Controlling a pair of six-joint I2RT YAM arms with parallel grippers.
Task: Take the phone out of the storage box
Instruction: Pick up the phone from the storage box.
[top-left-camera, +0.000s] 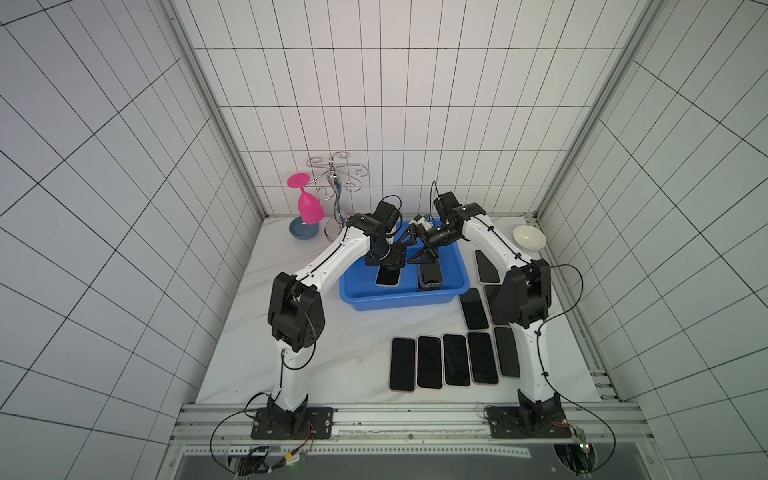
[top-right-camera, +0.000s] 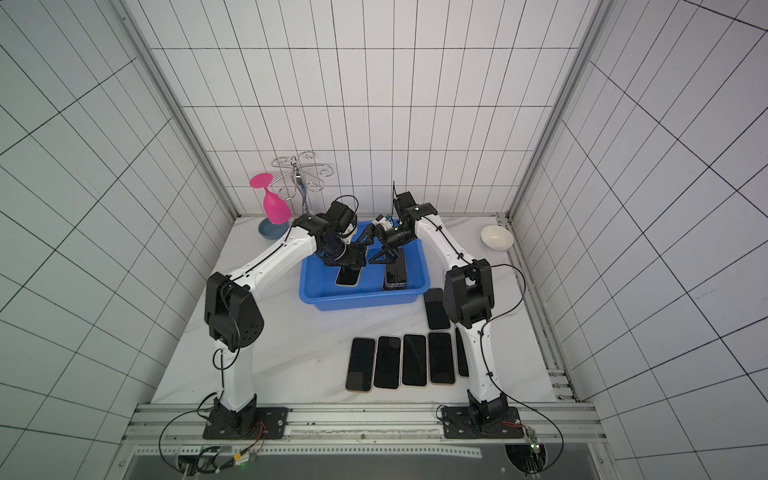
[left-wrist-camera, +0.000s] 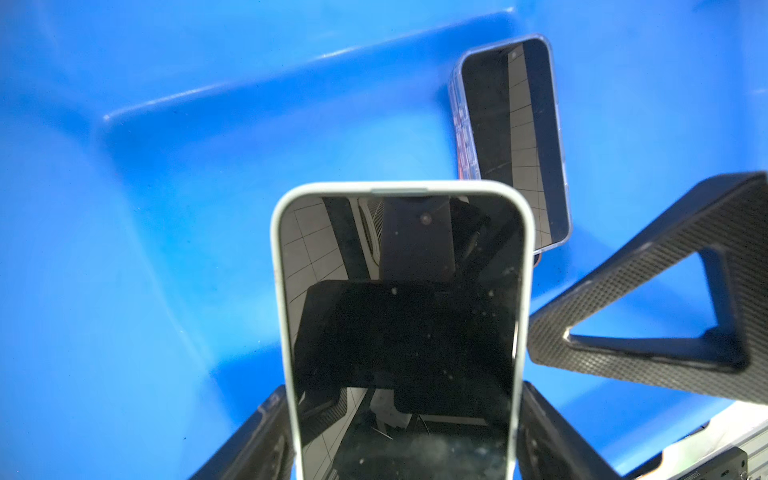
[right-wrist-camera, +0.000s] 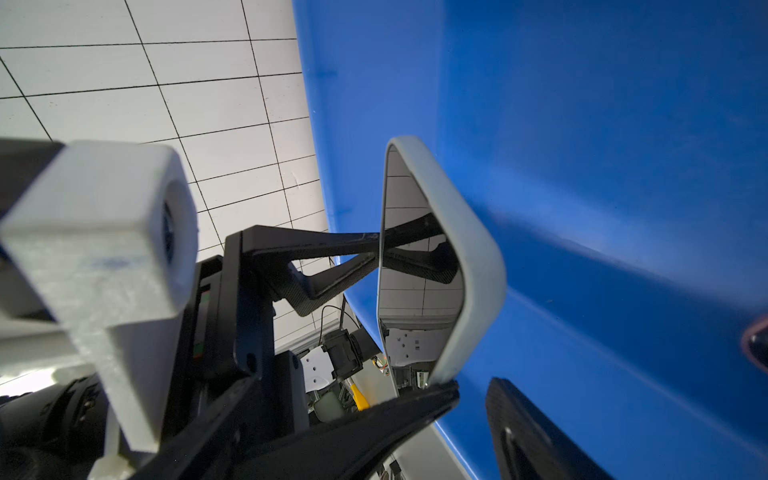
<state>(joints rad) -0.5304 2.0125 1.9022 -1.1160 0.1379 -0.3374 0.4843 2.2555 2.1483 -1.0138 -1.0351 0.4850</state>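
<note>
A: Right, both top views first. Between the arms sits the bright blue plastic storage box (top-left-camera: 397, 302) (top-right-camera: 357, 301); the left gripper (top-left-camera: 384, 262) reaches inside, clamped across a pale-cased phone (top-left-camera: 389, 277) with a black screen, tilted, free end low in the box.
B: And the right gripper (top-left-camera: 417, 249)?
A: Fingers spread, nothing between them, poised over a second phone (top-left-camera: 430, 276) in a clear bluish case, lying beside the first, not touching it.
B: Left wrist view?
A: Fingers (left-wrist-camera: 264, 436) pinch both long edges of the pale-cased phone (left-wrist-camera: 403, 311); the box wall (left-wrist-camera: 166, 208) is just ahead of its tip. I'd lift straight up before swinging out, or that tip catches the rim.
B: Right wrist view?
A: Pale-cased phone (right-wrist-camera: 478, 257) edge-on, one of the right gripper's fingers (right-wrist-camera: 374, 419) very near its lower corner. Tight there. Open room is out front: bare white marbled tabletop (top-left-camera: 332, 353), on the left arm's side of the row of dark phones (top-left-camera: 442, 361).
</note>
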